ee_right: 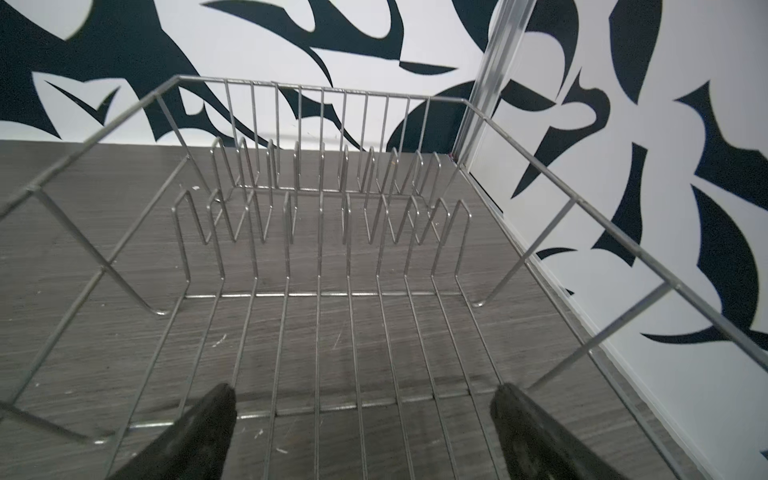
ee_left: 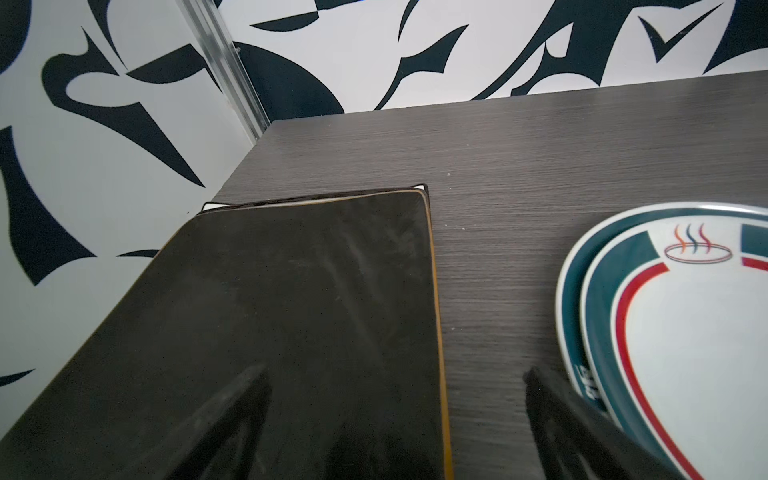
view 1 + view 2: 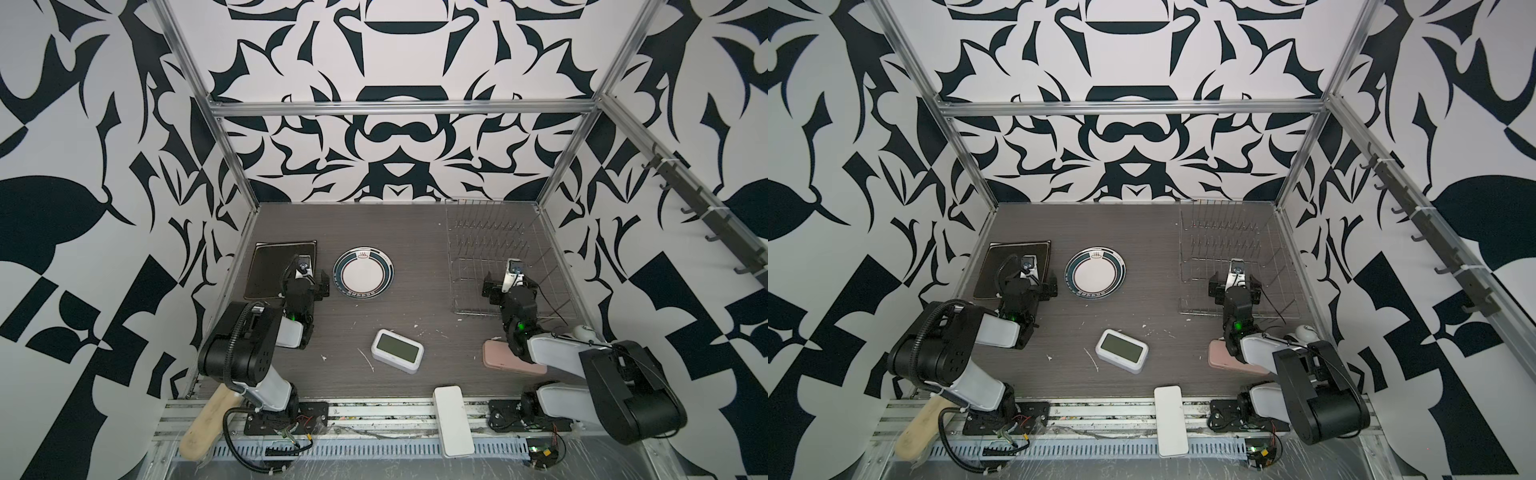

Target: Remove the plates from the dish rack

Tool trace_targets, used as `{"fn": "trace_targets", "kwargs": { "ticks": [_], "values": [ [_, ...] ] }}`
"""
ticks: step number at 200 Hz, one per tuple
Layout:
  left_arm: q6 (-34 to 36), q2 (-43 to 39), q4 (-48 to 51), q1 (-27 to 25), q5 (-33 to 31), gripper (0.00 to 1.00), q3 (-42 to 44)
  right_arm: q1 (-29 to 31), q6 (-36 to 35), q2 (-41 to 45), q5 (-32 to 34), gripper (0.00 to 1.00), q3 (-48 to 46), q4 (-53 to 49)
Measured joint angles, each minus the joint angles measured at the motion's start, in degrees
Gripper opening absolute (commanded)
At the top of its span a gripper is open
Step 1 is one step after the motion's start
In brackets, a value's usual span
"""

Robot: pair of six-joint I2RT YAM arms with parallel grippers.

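Pretty sure this one's basically wrapped up. The dish rack (image 1: 324,89) sits right below and ahead of my right gripper (image 1: 361,395), and from that wrist view every slot between the prongs is bare, nothing but wire and tabletop showing through. That gripper is spread wide with nothing in it, hovering over the rack's near end. My left gripper (image 2: 395,374) is just as wide and just as empty. One finger hangs over the edge of the dark square plate (image 2: 291,311), the other is by the rim of the round plates (image 2: 685,353), with a strip of bare table between the two piles right under the gap. I can't tell if either finger is actually touching anything. There are two round plates, stacked flat. The dark square one lies on at least one white plate (image 2: 422,188), whose corners peek out at the far side. How many more are under there, I can't say. In both top views the two piles sit well apart from the rack, over on my left gripper's side. So what's left, as I read it, is just pulling both arms back.
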State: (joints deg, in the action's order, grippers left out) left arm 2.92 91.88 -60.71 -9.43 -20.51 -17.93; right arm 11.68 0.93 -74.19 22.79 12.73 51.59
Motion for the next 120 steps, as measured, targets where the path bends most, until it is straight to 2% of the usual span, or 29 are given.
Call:
{"fn": "trace_targets", "kwargs": {
  "ticks": [35,99,120],
  "values": [
    [0.0,0.0,0.2,0.0,0.0,0.99,0.0,-0.1,-1.4,-3.1,-0.8,1.0,-0.2,5.5],
    [0.0,0.0,0.3,0.0,0.0,0.99,0.0,-0.5,-3.5,-14.1,-1.6,1.0,-0.4,25.1],
    [0.0,0.0,0.4,0.0,0.0,0.99,0.0,-0.5,-3.7,-14.6,-1.8,1.0,0.2,25.3]
  ]
}}
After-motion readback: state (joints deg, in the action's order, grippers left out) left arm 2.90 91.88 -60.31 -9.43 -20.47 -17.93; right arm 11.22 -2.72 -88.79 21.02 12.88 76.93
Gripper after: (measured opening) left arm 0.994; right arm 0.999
